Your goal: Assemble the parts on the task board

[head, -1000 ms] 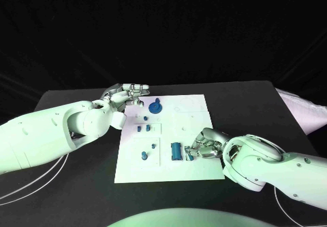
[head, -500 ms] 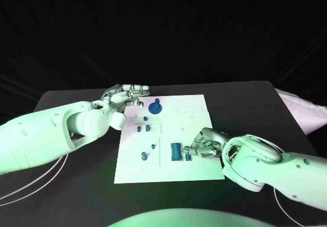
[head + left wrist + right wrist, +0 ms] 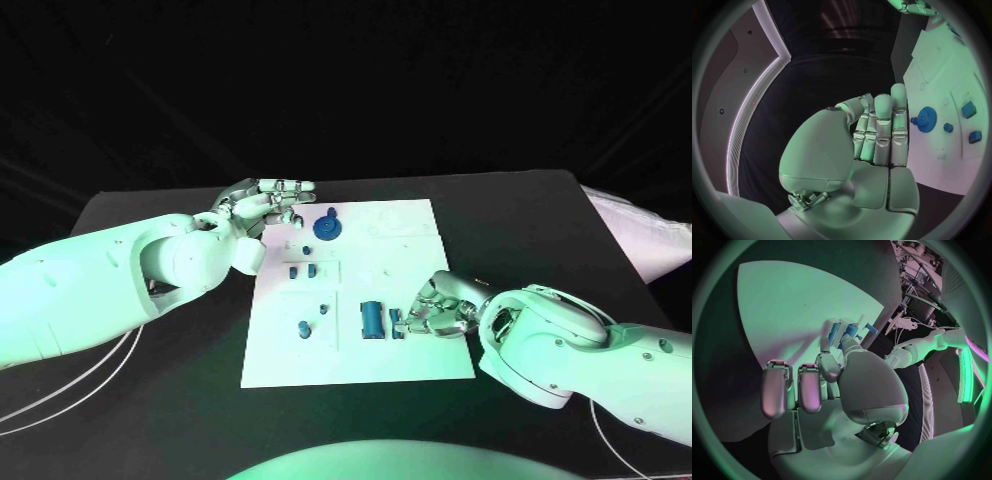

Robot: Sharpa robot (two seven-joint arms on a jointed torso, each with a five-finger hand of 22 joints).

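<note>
Head view: right hand (image 3: 437,308) fingers are beside a blue part (image 3: 397,322); left hand (image 3: 268,200) fingers curl empty at the task board (image 3: 418,360) edge.

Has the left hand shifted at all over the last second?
No. The left hand hovers in the same spot at the task board's far left corner, beside the blue gear.

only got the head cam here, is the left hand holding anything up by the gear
Observer: No. In the left wrist view the left hand holds nothing; its fingers lie straight, side by side.
Operator: touching the gear?
Observer: The blue gear sits on the task board just beside the fingertips; they do not touch.
Operator: right hand got a part?
Observer: In the right wrist view the right hand has bent fingers reaching the blue parts; I cannot tell whether it grips one.
</note>
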